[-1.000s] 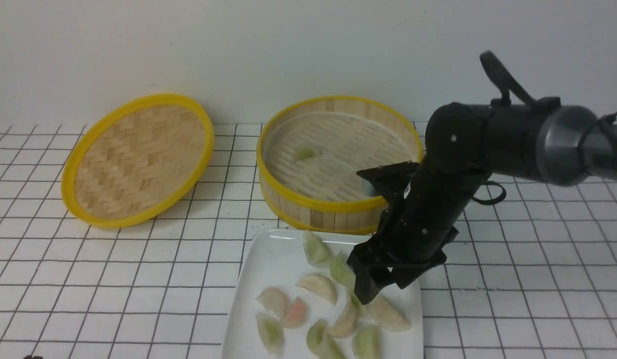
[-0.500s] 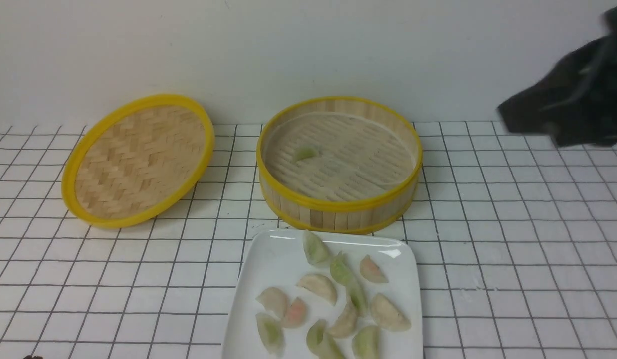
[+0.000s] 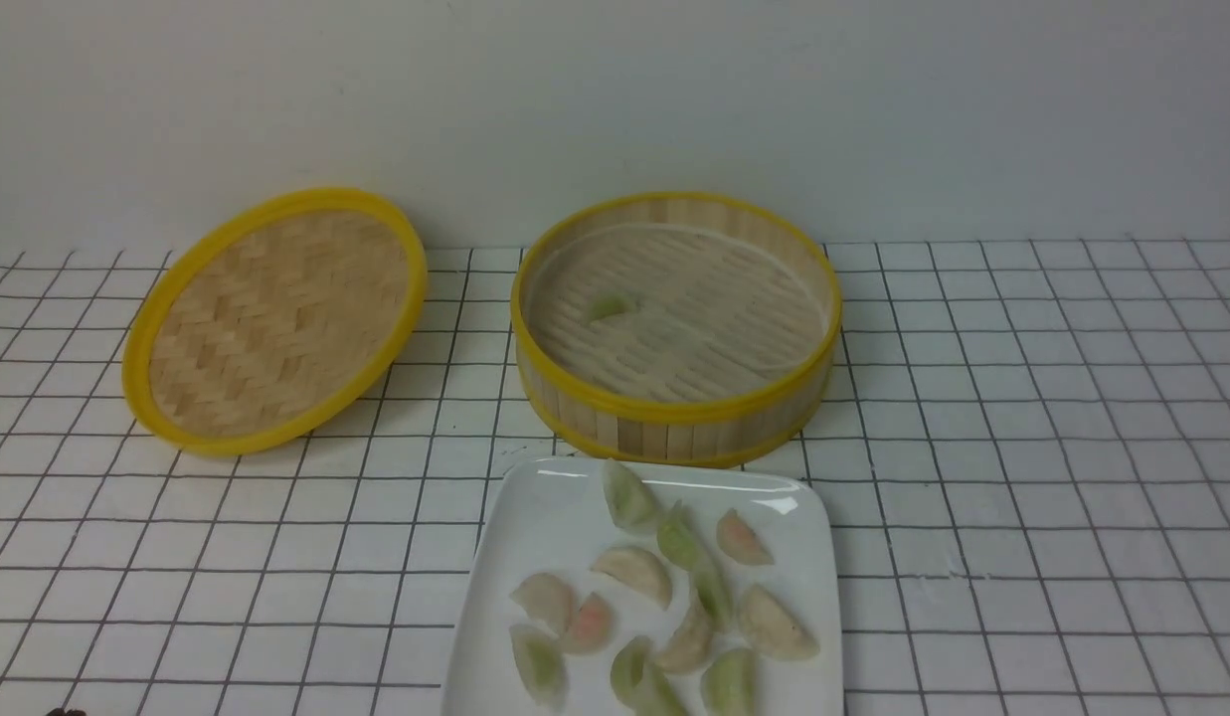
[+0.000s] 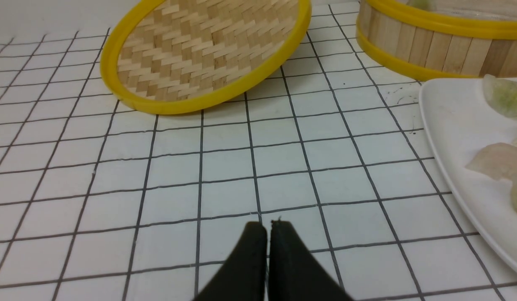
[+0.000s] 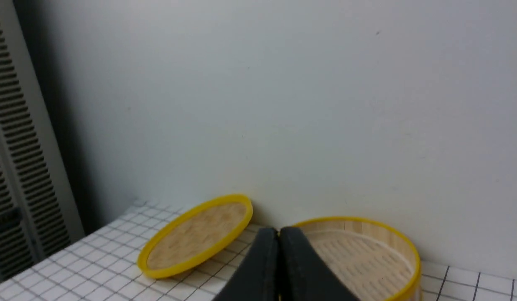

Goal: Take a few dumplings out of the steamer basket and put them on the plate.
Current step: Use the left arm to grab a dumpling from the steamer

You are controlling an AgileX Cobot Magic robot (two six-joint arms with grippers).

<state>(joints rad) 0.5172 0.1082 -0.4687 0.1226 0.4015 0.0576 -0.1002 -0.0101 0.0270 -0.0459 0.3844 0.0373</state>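
Observation:
The steamer basket (image 3: 674, 418) stands at the back centre with one pale green dumpling (image 3: 609, 304) on its slatted floor. The white plate (image 3: 545, 507) lies just in front of it and holds several dumplings (image 3: 634, 572). Neither arm shows in the front view. My left gripper (image 4: 268, 228) is shut and empty, low over bare tiles left of the plate (image 4: 446, 125). My right gripper (image 5: 278, 232) is shut and empty, raised well away, with the basket (image 5: 400, 246) far beyond it.
The flat woven lid (image 3: 276, 318) with a yellow rim leans tilted at the back left, also in the left wrist view (image 4: 204, 54) and right wrist view (image 5: 195, 236). A white wall runs behind the tiled table. A slatted panel (image 5: 16, 167) stands off the table's left end.
My right arm has lifted off the plate, swung up to the right and left the front view. A pinkish dumpling now lies on the plate where the gripper was.

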